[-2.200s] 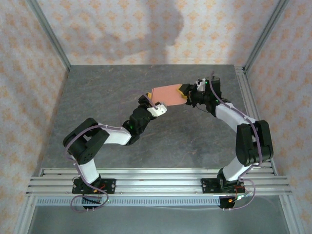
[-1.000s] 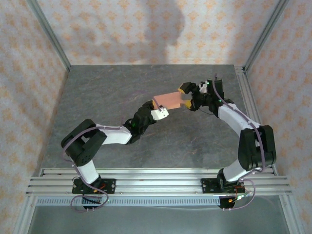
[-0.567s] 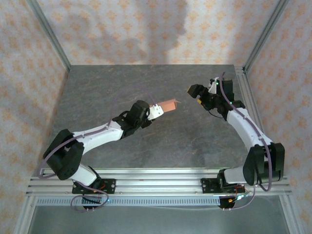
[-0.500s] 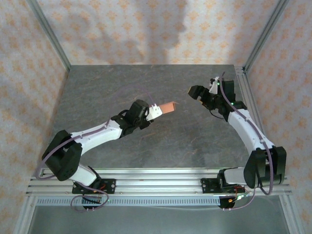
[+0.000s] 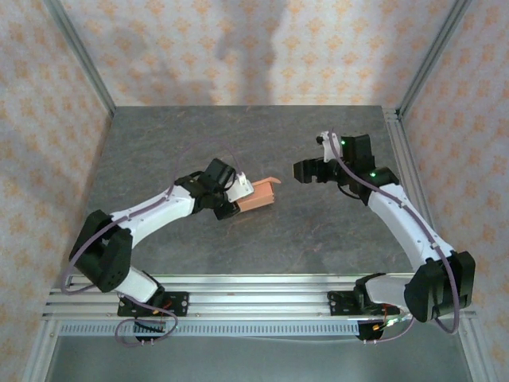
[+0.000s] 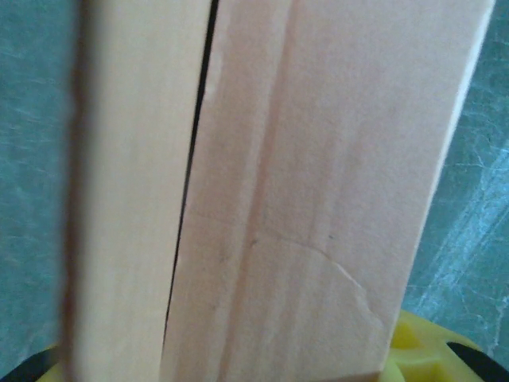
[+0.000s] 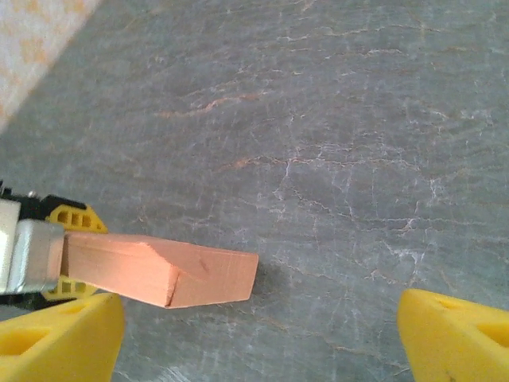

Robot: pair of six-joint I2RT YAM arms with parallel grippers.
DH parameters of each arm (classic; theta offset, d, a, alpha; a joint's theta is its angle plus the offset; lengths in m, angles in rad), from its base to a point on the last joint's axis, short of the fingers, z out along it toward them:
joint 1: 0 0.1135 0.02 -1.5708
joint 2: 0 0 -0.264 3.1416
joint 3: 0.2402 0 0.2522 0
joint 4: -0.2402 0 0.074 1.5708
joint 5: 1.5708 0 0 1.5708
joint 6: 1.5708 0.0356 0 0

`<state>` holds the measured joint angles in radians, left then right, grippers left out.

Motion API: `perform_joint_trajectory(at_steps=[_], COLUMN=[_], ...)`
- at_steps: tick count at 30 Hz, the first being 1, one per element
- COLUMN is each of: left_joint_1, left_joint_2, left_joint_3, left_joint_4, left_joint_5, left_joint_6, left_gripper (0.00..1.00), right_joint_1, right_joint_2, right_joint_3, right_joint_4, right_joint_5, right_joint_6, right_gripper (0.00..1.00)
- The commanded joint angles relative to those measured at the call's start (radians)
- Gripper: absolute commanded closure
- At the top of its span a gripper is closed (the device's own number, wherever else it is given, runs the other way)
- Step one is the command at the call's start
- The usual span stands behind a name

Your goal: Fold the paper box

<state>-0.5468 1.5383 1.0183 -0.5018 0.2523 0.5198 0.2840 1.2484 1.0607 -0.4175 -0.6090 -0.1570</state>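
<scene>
The paper box [image 5: 259, 193] is a salmon-pink folded card block held out over the table's middle, with one flap sticking up at its right end. My left gripper [image 5: 241, 192] is shut on the box's left end. In the left wrist view the box [image 6: 318, 159] fills the picture, with a yellow pad [image 6: 425, 354] at the bottom right. My right gripper [image 5: 305, 170] stands open to the right of the box, apart from it. In the right wrist view the box [image 7: 167, 273] juts from the left gripper's fingers [image 7: 75, 217], and my right gripper [image 7: 258, 342] holds nothing.
The grey stone-patterned table [image 5: 238, 135] is bare around the box. Patterned walls and metal frame posts [image 5: 79, 56] close in the back and sides. An aluminium rail [image 5: 254, 298] runs along the near edge by the arm bases.
The right gripper has let go of the box and pulled away to the right. The left arm has carried the box left and down, closer to the table.
</scene>
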Motion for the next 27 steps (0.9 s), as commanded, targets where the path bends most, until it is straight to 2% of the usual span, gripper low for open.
perform_joint_trajectory(at_steps=[1,8,12,16,22,27], left_joint_1=[0.011,0.021,0.022,0.021,0.02,0.02], left_joint_2=[0.053,0.129,0.147,0.163,0.183,0.186], left_joint_3=[0.043,0.077,0.085,0.104,0.108,0.112], left_joint_4=[-0.095,-0.136,-0.139,-0.156,-0.17,-0.164], left_joint_5=[0.094,0.105,0.108,0.118,0.112,0.115], left_joint_6=[-0.009,0.006,0.009,0.01,0.014,0.01], left_gripper=[0.67,0.67,0.66,0.66,0.67,0.67], right_joint_1=[0.021,0.049,0.114,0.154,0.178,0.178], right_joint_2=[0.003,0.074,0.164,0.253,0.344,0.374], right_joint_3=[0.028,0.058,0.132,0.191,0.251,0.267], right_joint_4=[-0.034,-0.107,-0.203,-0.197,-0.213,-0.234], right_joint_5=[-0.009,-0.054,0.001,0.027,0.041,0.047], right_joint_6=[-0.156,-0.32,-0.422,-0.441,-0.483,-0.518], right_gripper=[0.15,0.37,0.43,0.53,0.54,0.63])
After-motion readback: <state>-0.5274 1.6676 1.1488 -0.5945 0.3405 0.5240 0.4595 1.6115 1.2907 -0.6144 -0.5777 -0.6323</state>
